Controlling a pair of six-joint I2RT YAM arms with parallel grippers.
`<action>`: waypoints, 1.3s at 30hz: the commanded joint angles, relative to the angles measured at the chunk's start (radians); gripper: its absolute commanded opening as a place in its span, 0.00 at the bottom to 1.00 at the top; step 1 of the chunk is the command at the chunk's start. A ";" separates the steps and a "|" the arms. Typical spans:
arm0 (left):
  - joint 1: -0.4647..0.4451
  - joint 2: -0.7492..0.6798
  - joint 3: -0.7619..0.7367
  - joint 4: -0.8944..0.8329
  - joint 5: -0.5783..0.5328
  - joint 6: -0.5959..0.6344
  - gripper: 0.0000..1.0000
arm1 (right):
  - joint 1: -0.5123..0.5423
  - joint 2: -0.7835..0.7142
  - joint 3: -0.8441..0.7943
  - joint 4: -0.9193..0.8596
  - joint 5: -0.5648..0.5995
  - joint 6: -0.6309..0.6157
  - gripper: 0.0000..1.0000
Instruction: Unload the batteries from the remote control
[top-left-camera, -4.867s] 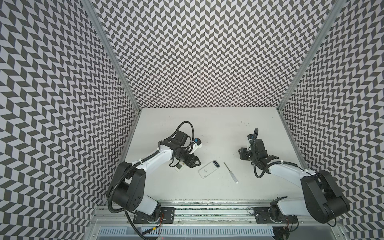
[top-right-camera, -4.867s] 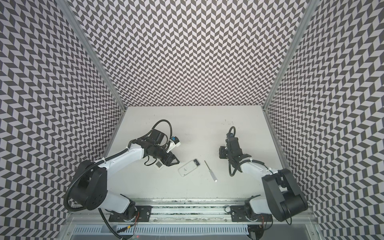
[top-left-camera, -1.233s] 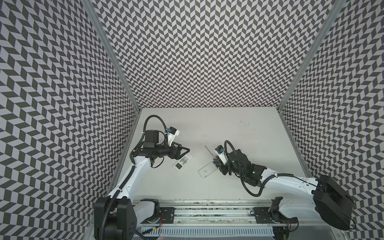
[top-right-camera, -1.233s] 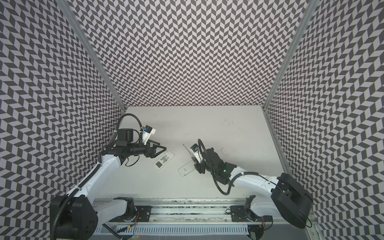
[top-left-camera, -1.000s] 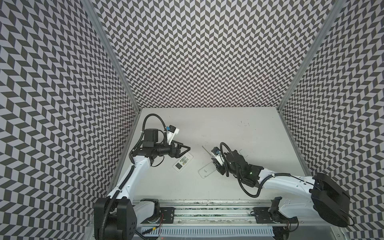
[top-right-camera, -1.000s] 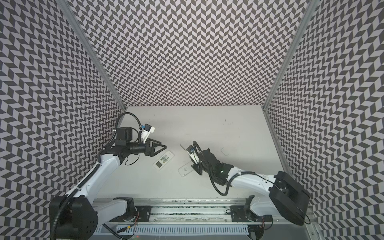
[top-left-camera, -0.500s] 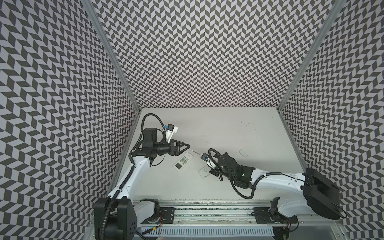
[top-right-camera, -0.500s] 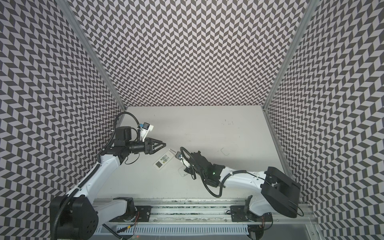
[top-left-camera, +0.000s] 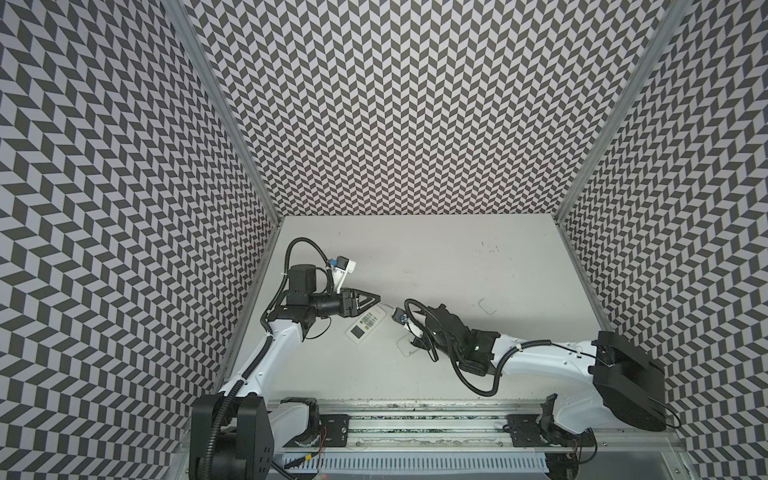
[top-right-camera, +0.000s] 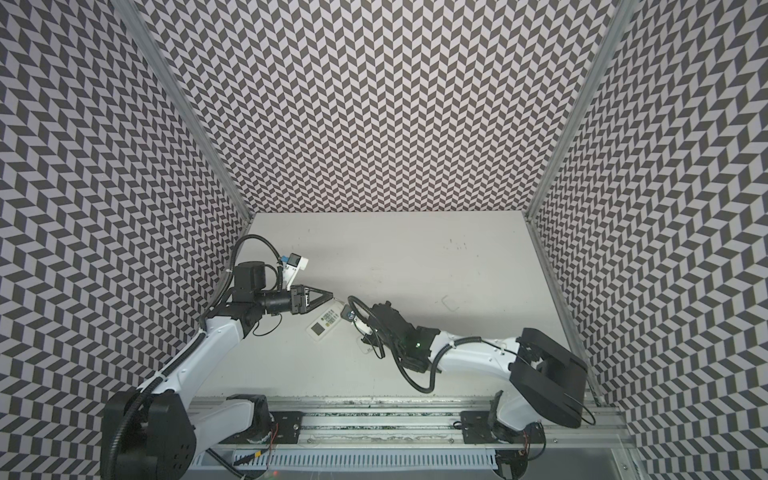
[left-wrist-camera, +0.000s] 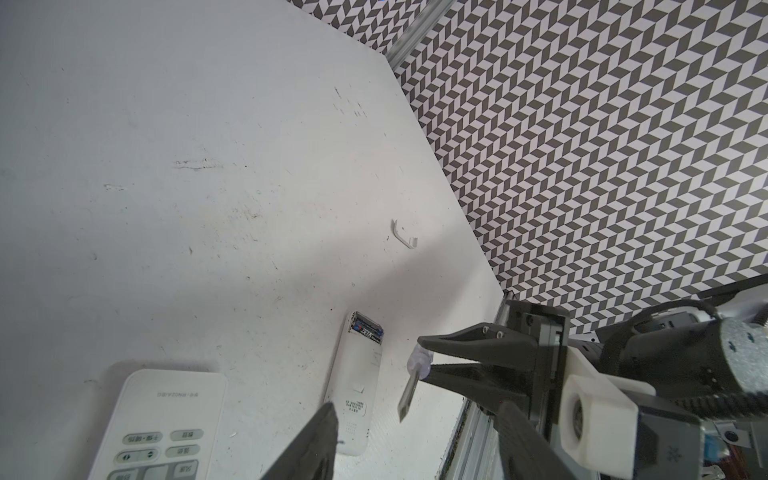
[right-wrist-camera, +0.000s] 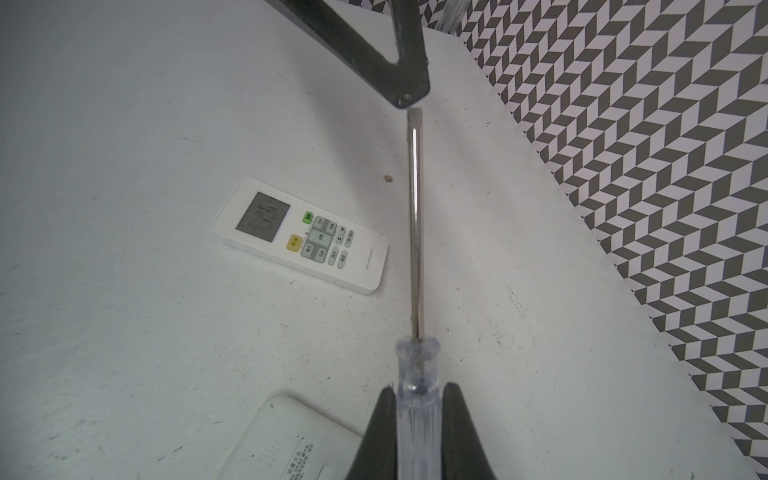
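Right gripper clamps the screwdriver, shaft aimed at the parted left gripper; batteries lie behind its tip, toward the bench front edge.

Face-up remote lies left of face-down remote

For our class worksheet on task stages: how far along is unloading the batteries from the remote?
Done: the face-down remote lies opened, a likely cover lying apart. In hand: the right gripper grips the screwdriver, its tip by the open left gripper. Left: batteries sit inside the remote.
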 joint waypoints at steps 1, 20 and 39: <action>-0.018 -0.017 -0.027 0.075 0.010 -0.038 0.62 | 0.010 -0.002 0.011 0.067 -0.002 -0.020 0.00; -0.091 -0.036 -0.074 0.135 0.005 -0.070 0.36 | 0.037 0.064 0.085 0.056 0.005 -0.011 0.01; -0.064 -0.051 -0.085 0.145 -0.028 -0.073 0.00 | 0.039 0.033 0.073 0.093 0.045 0.006 0.04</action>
